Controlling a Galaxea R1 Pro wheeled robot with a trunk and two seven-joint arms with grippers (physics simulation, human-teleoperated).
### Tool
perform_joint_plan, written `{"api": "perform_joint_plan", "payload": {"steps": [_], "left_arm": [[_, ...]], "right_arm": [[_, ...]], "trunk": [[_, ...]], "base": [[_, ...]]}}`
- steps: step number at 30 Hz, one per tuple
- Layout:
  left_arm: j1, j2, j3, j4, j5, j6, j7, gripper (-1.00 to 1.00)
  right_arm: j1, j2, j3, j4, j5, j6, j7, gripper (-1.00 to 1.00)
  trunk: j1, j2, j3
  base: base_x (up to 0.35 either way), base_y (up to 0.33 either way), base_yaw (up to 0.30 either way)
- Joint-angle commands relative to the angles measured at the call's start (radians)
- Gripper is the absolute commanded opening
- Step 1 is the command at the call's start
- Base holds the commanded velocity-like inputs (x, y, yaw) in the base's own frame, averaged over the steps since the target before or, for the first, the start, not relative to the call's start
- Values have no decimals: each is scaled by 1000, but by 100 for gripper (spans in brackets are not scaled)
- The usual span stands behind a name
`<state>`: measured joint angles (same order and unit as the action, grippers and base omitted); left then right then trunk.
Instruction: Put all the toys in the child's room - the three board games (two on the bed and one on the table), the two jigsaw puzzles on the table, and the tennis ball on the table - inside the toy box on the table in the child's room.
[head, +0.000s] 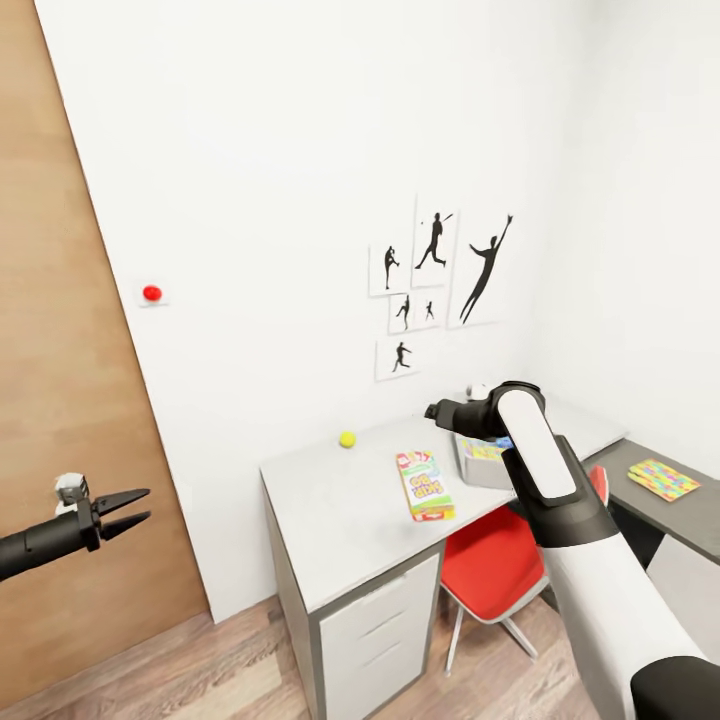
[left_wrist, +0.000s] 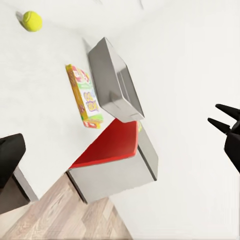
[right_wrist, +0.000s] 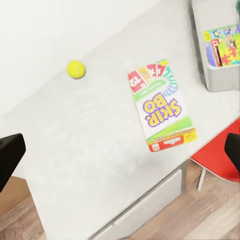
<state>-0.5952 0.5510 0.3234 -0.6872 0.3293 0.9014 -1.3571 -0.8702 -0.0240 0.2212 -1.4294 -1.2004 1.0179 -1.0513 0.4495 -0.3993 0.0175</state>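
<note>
Robot arms over a child's worktop (head: 340, 520).
Card game (head: 426, 485) and ball (head: 347, 439) lie near the toy box (head: 480, 462); left fingers (head: 128, 510) parted, empty; right gripper's (right_wrist: 120, 150) state apparently open, unclear.

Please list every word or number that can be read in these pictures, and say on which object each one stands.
"SKIP-BO": on the board game box lying on the table.
"12": on a red card printed on that box.
Print on the puzzle box in the toy box: too blurred to read.
</note>
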Motion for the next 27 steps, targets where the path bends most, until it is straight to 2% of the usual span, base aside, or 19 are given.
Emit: {"api": "perform_joint_plan", "payload": {"steps": [1,10,19,27], "left_arm": [[0,0,0,0,2,10,-2,100],[0,1,0,0,2,10,-2,100],[0,1,0,0,2,9,-2,100],[0,0,0,0,2,8,-2,100]], "right_arm": [[-1,-1,2,0,-8,5,-10,100],[0,1,5,0,-8,8,-10,100],[0,2,15,0,-5,9,-12,100],[-2,3,15,7,-7,11,-12,100]], "trunk": [[0,-1,0],[0,-1,-3],[0,-1,-4],[0,-1,-16]], "base": [[34,1,-267],[109,103,-238],[107,35,-28],[92,11,-1]]}}
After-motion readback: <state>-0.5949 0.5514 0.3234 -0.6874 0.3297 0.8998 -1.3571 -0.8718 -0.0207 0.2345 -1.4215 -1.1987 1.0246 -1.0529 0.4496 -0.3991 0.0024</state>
